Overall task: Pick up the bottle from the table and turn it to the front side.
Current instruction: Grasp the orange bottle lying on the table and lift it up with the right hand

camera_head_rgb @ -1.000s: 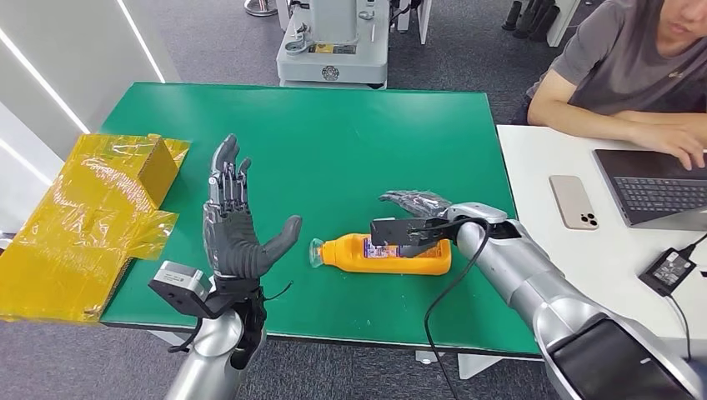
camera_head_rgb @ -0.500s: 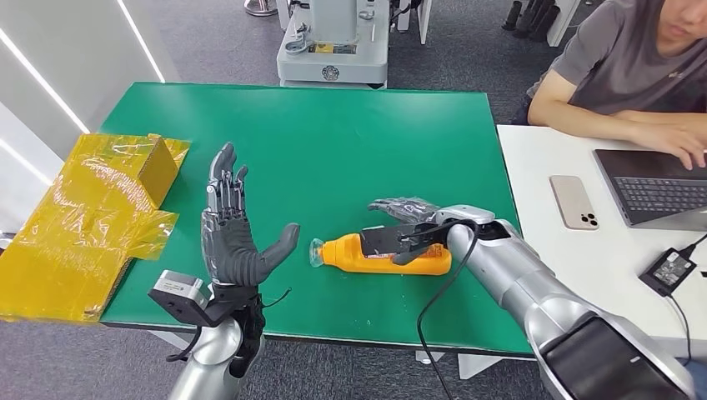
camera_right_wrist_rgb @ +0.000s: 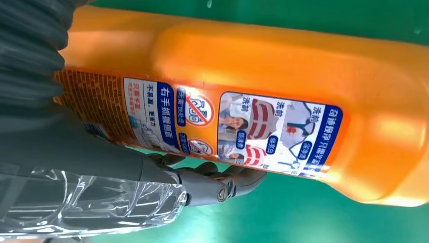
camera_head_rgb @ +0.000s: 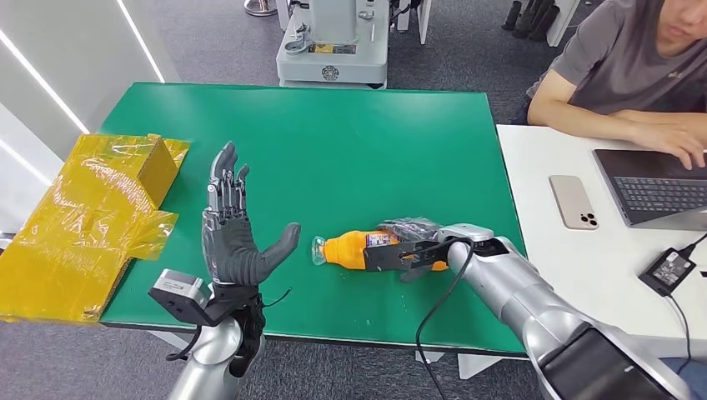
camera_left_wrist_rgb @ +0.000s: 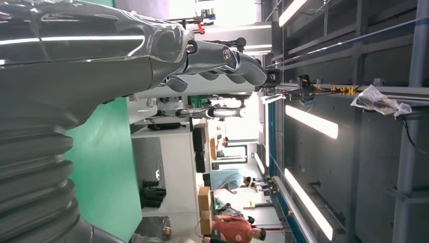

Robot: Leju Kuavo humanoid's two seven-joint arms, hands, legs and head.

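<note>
Orange bottle (camera_head_rgb: 360,248) lies on its side on the green table (camera_head_rgb: 350,142), near the front edge, cap end w/ clear cap pointing toward the left hand (camera_head_rgb: 233,233); bottom end is under the right hand (camera_head_rgb: 410,242); right hand is open over the bottle's rear half, fingers (camera_head_rgb: 404,227) draped across the top/far side, thumb on the near side; the wrist camera block partly hides the hand in the head view.

Right wrist view: bottle (camera_right_wrist_rgb: 263,91) runs across the frame, label w/ blue panels, small pics and a crossed-out red symbol facing the cam; dark fingers (camera_right_wrist_rgb: 217,185) curl round the edge of the bottle just beside the label, tips touching the orange plastic; green table shows past them; a shiny clear-film patch sits on the hand's cover; the hand is open, not gripping the bottle; the bottle is resting on the table.

Left hand stands upright over the table's front-left area, palm facing the bottle, fingers straight and close together pointing up, thumb stuck out to the side toward the cap; holds nothing; apart from the bottle, a gap of green between thumb tip and cap.

Elsewhere: yellow film-wrapped box (camera_head_rgb: 92,217) at the table's left edge; white desk (camera_head_rgb: 542,158) to the right w/ phone (camera_head_rgb: 574,201), laptop (camera_head_rgb: 654,187), black power brick (camera_head_rgb: 667,271); a person (camera_head_rgb: 625,67) sits there, hand on the laptop.
</note>
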